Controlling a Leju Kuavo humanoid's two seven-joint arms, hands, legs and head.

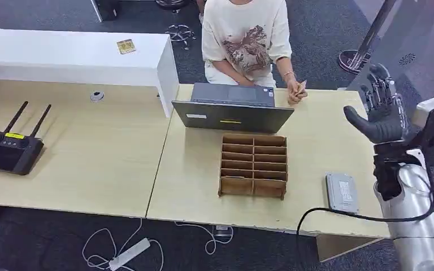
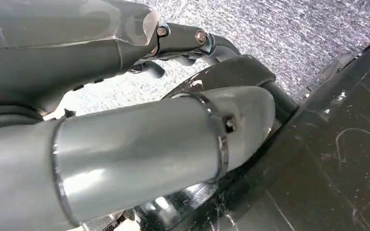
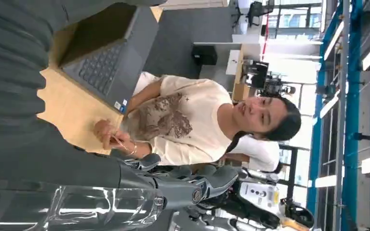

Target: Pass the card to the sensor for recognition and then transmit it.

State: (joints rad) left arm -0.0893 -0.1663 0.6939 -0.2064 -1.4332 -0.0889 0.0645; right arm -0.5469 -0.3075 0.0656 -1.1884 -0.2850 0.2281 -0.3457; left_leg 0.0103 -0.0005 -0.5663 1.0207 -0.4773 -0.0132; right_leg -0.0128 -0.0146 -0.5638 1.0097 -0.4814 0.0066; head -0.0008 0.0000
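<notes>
Going left to right on the pale wood table: a black remote with two antennas is sitting out at 9 o'clock. A white shelf at 11 o'clock is carrying a small yellowish tag. A dark laptop is standing open at about 12, and a brown cardboard divider box is lying dead centre just below it. A person in a cream printed shirt is sitting behind the laptop, holding the card at 1 o'clock; it's looking thin, tan and edge-on, too small to read. The grey sensor is lying flat at 4 o'clock. The right hand is hovering at 3 o'clock, fingers spread wide, holding nothing. The left hand is hanging over grey carpet; can't tell how its fingers are set.
</notes>
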